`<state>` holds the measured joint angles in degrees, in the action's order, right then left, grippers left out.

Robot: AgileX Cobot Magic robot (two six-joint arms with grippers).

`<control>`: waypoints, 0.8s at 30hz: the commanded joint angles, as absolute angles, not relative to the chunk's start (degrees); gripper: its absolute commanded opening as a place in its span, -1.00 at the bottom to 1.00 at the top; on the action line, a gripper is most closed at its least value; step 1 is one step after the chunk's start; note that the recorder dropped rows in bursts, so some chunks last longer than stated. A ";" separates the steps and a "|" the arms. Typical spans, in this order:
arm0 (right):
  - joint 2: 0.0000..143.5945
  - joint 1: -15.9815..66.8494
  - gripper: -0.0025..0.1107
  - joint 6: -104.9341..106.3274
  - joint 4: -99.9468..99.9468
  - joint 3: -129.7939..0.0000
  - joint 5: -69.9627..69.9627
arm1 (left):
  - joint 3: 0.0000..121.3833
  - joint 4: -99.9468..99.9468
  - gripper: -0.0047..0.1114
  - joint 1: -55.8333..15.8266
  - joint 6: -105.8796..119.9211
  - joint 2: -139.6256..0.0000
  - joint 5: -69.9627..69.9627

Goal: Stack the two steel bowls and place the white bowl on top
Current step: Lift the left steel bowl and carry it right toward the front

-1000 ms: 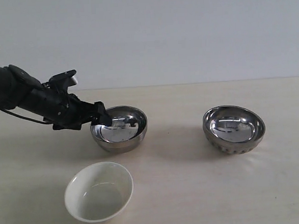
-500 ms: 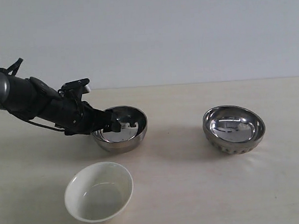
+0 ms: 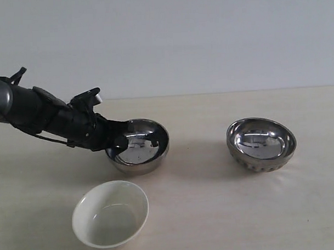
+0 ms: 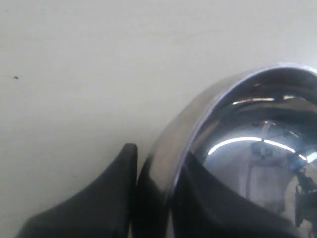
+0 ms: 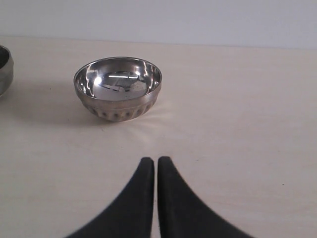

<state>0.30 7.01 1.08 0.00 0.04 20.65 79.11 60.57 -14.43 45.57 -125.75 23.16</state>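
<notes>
The smooth steel bowl (image 3: 141,149) (image 4: 247,148) sits left of centre on the table, tipped slightly. My left gripper (image 3: 119,139) (image 4: 158,159) is shut on its near-left rim, one finger outside the wall and one inside. The dimpled steel bowl (image 3: 261,143) (image 5: 118,87) stands upright at the right, apart from both grippers. The white bowl (image 3: 110,213) rests empty at the front left, below my left arm. My right gripper (image 5: 156,161) is shut on nothing, hovering over bare table short of the dimpled bowl; it does not show in the exterior view.
The pale wooden table (image 3: 214,211) runs back to a plain white wall. A sliver of the smooth bowl (image 5: 4,69) shows at the edge of the right wrist view. Bare table lies between the two steel bowls.
My left gripper pushed forward over the smooth bowl's rim and closed on it. The bowl shifted a little to the right and tipped. The other bowls stayed put.
</notes>
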 commanded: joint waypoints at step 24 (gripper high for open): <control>0.00 6.86 -0.96 1.23 0.56 0.00 20.38 | 78.58 55.50 -0.85 -25.06 46.00 -109.86 34.32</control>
<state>0.30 7.01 1.08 0.00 0.04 20.65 78.81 56.30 -22.11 45.70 -110.60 32.96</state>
